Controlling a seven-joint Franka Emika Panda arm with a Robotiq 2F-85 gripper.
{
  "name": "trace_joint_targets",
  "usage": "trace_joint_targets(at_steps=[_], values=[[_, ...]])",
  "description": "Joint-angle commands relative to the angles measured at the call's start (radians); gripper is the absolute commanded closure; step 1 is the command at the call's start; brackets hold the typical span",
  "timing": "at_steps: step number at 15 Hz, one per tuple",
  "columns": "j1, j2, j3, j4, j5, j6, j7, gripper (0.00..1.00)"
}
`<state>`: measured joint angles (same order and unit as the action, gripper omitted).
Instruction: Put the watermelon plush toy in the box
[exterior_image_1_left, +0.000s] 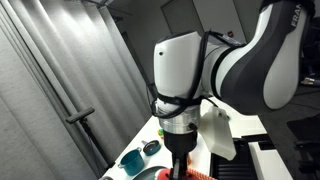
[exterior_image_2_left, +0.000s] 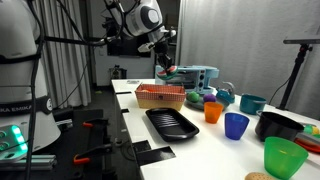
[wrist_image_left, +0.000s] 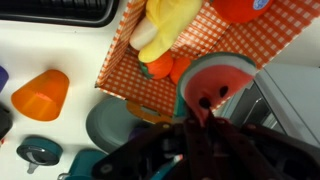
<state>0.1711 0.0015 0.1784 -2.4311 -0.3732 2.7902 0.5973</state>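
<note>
Claw (wrist_image_left: 205, 120) clenched around watermelon plush toy (wrist_image_left: 218, 78).
Poised over the edge of checkered box (wrist_image_left: 135, 75) holding a yellow toy (wrist_image_left: 165, 25), orange cup (wrist_image_left: 40, 95) nearby.

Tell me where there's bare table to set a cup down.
Bare white table lies between the black tray, blue cup and green cup. Crowded: the checkered box holds toys, and a plate and toys sit behind the orange cup.

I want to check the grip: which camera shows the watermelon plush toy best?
The wrist view: the watermelon plush toy, red with black seeds, sits large at the hand. Exterior view 1 shows only a small red patch at the hand.
</note>
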Motion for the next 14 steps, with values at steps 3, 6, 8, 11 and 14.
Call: trace_joint_targets(at_steps=[3, 6, 8, 11, 14], values=[[0.015, 0.019, 0.026, -0.012, 0.118, 0.028, -0.119, 0.98], [0.010, 0.020, 0.034, -0.013, 0.147, 0.022, -0.154, 0.98], [0.009, 0.020, 0.034, -0.014, 0.151, 0.018, -0.175, 0.66], [0.009, 0.019, 0.034, -0.015, 0.156, 0.017, -0.196, 0.45], [0.019, 0.015, 0.023, -0.017, 0.167, 0.013, -0.218, 0.23]])
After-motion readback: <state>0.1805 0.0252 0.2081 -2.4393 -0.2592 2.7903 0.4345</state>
